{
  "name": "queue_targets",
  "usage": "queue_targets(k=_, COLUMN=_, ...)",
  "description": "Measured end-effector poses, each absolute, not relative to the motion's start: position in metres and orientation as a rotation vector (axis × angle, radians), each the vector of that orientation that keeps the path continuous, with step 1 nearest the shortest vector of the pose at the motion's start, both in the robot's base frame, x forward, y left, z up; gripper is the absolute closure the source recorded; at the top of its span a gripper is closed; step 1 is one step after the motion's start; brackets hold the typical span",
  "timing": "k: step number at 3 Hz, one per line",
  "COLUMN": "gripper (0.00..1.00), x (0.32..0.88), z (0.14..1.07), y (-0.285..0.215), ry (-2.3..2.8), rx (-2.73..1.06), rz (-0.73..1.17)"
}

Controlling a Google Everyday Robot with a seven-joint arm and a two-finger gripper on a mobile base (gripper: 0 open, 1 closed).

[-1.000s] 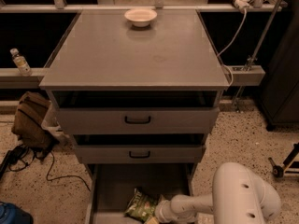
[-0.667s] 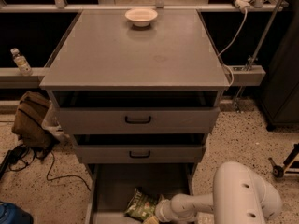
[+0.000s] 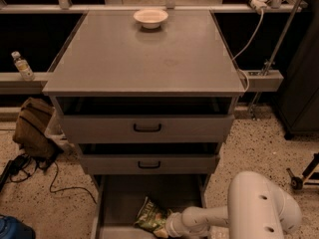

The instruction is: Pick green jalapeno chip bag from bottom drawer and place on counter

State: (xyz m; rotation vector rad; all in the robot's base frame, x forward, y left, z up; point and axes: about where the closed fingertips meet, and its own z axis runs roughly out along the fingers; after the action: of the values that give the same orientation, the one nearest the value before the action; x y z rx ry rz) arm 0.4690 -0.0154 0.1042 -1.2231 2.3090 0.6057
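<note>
Crinkly green jalapeno chip bag (image 3: 151, 214) lay on the flat floor of the open grey bottom drawer (image 3: 124, 198), toward six o'clock of the view; the white arm's gripper (image 3: 167, 224) sat at the bag's four o'clock edge, against it; whether it was open or closed could not be told; a small white bowl (image 3: 150, 18) stood at twelve o'clock on the matte grey counter (image 3: 144, 63).

Speckled terrazzo floor (image 3: 251, 151), brown bag (image 3: 32, 127) at left.
</note>
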Motion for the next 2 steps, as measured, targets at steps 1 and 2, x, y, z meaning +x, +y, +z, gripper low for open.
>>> queue_targets(k=1, gripper=0.89, x=0.4698, z=0.1102, y=-0.0152, ry=2.304, rx=-1.224, rz=0.603)
queue_targets(k=2, gripper=1.0, x=0.4699, z=0.1125, y=-0.0152, ry=2.304, rx=-1.224, rz=0.603)
